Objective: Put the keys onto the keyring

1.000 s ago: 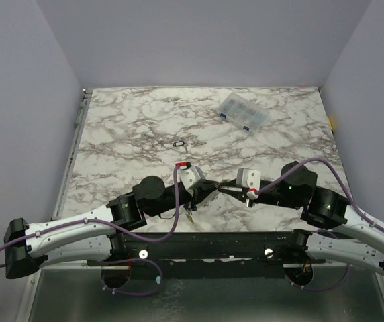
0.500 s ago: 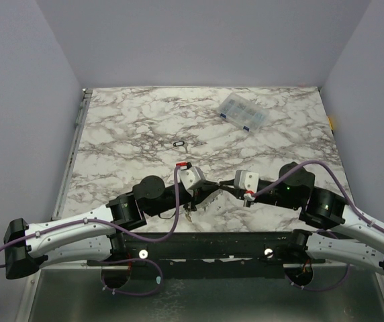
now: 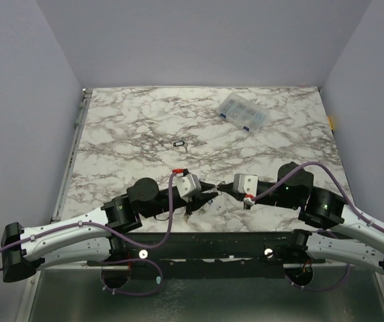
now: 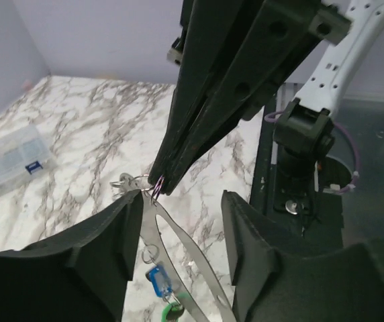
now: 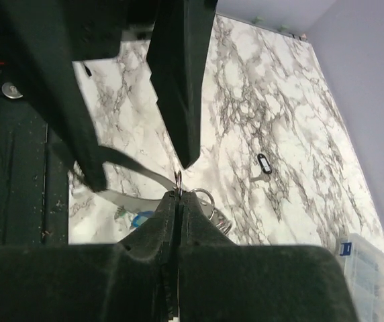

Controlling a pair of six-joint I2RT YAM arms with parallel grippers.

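Now the left gripper (image 4: 182,204) has let go: its jaws, shut a second ago, stand partly apart with nothing pinched. Its wrist has drawn back a little toward the near left. The right gripper (image 5: 177,196) has gone the other way, its jaws pressed fully together on the top of the thin grey metal keyring (image 4: 148,225), where a small wire loop stands out of the tips. The hoop hangs from that grip and passes down through the gap between the left jaws, just beside one of them. A blue-headed key (image 4: 156,280) and a green-headed key (image 4: 172,312) dangle low beside the hoop.

Both grippers meet tip to tip over the near middle of the marble counter (image 3: 125,127), close to its near edge and the dark base rail. Farther off the counter is mostly bare: a small black-rimmed oval tag (image 3: 178,143) lies alone near the middle, well apart from the grippers, and a clear plastic compartment box (image 3: 244,112) sits far right. Lilac walls close in on the left, right and far sides.

From above, the hoop and keys are tiny and partly covered by the grippers. In the left wrist view the frame's bottom edge cuts off the hoop's lower end and the green key. How many keys hang there cannot be told.
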